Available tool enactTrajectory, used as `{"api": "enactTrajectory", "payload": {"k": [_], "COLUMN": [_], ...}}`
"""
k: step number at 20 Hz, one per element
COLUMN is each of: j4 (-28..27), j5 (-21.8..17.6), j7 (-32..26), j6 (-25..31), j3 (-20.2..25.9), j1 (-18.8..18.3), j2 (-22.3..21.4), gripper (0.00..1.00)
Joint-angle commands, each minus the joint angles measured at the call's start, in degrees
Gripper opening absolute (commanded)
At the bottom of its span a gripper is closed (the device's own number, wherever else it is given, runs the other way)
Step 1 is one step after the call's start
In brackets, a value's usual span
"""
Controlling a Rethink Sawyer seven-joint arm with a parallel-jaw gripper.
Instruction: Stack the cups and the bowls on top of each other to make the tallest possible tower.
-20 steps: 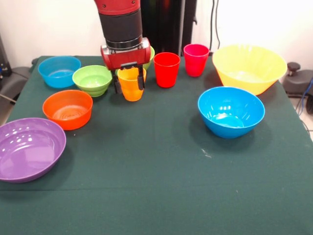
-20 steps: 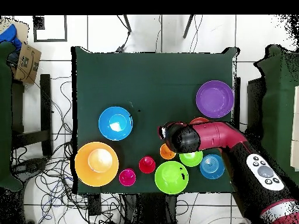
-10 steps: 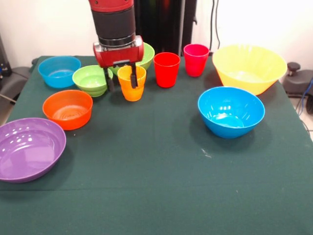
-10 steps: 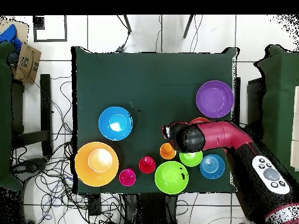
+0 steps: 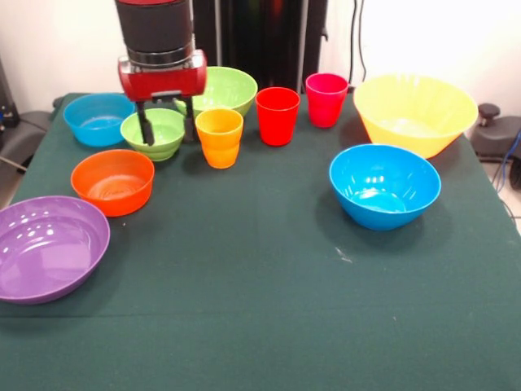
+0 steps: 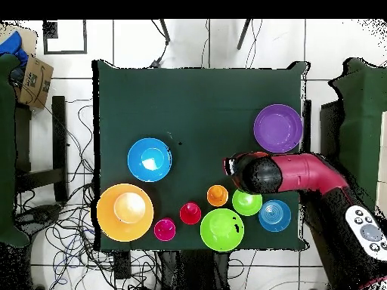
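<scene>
Nothing's stacked yet, so you're right at the start. The yellow-orange cup (image 5: pixel 220 137) stands upright on its own in the far row, just left of the red cup (image 5: pixel 278 115), with the pink cup (image 5: pixel 326 98) further right. Just left of the yellow-orange cup is the small green bowl (image 5: pixel 154 133), and nearer you from that sits the orange bowl (image 5: pixel 113 181).

The gripper (image 5: pixel 166 125) hangs over bare cloth just right of the orange bowl with its fingers spread and nothing between them. Both fingers are well above the table, clear of the small green bowl and the cup.

If you're going for the green bowl, I'd say grab the rim wall with one finger inside and one outside, not across the whole width. Glossy plastic will probably slip, so go deep enough on the wall before closing. Watch that right finger, it could knock the yellow-orange cup over.

The blue bowl on the right, the yellow bowl (image 5: pixel 415 112) and the purple bowl (image 5: pixel 49 248) are well out of your way for now.
</scene>
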Motion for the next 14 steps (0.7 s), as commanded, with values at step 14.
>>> {"api": "enactTrajectory", "payload": {"k": [14], "j4": [-5.40], "j5": [-6.07], "j7": [-13.58], "j6": [1.68], "j3": [4.42], "j1": [-4.69], "j2": [9.33], "gripper": [1.00]}}
